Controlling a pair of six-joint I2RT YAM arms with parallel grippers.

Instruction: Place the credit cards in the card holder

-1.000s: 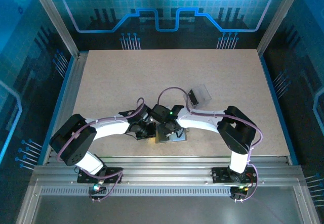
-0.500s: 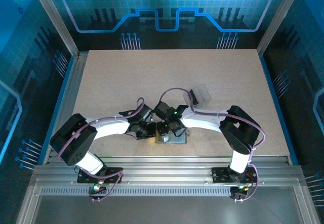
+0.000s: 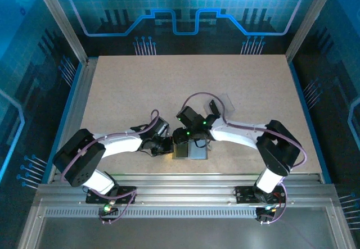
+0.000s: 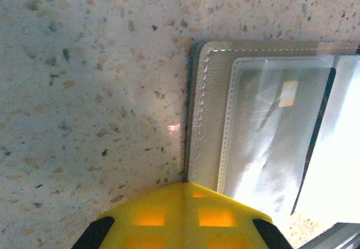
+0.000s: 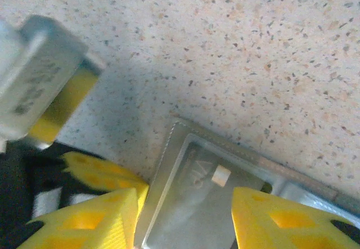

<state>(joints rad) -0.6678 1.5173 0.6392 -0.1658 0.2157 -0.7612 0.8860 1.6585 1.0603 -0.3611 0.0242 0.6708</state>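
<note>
One credit card [image 5: 205,201] lies inside the open card holder [image 4: 203,120].

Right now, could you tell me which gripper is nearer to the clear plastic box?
Right. The right gripper hovers over the card holder, with the clear plastic box just beyond it to the right; the left gripper sits at the holder's left edge, farther away.

Overhead; wrists close above card holder [image 4: 211,120]

Blue-tinted overhead light, blurry wrist close-ups
</note>
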